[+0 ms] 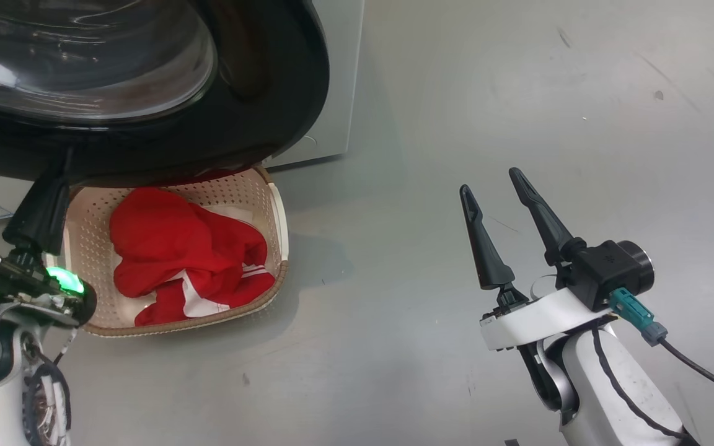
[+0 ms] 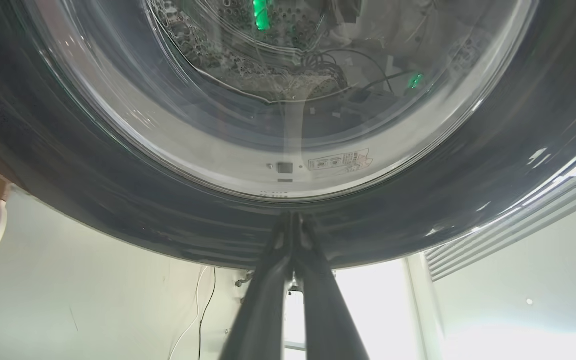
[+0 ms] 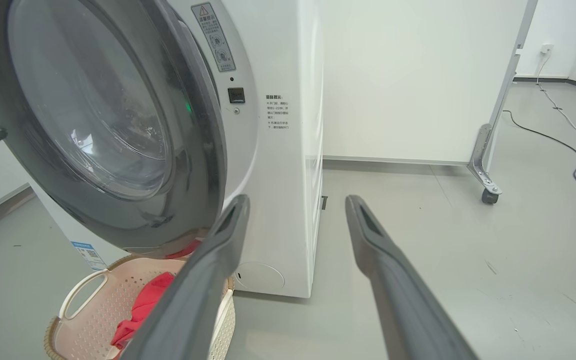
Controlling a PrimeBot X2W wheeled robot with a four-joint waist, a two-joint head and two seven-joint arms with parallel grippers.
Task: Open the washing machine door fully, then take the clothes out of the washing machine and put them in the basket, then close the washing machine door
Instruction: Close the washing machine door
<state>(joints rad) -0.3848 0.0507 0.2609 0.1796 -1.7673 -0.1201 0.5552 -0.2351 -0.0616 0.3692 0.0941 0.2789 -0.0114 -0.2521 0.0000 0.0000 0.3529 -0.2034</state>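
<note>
The washing machine door (image 1: 146,142), its black rim around a glass bowl, stands ajar from the white washing machine (image 3: 288,175). My left gripper (image 1: 66,162) is shut, and its joined fingertips (image 2: 290,220) touch the outer face of the door's lower rim. Under the door the cream basket (image 1: 273,204) sits on the floor with the red clothes (image 1: 177,248) inside it. The basket (image 3: 88,295) and the clothes (image 3: 143,305) also show in the right wrist view. My right gripper (image 1: 489,181) hangs open and empty over the floor, right of the basket (image 3: 295,200).
Bare grey floor (image 1: 518,93) stretches to the right of the machine. A wheeled metal stand leg (image 3: 488,175) and a dark cable (image 3: 568,145) lie at the far right. A blue label sticker (image 3: 88,252) marks the machine's lower front.
</note>
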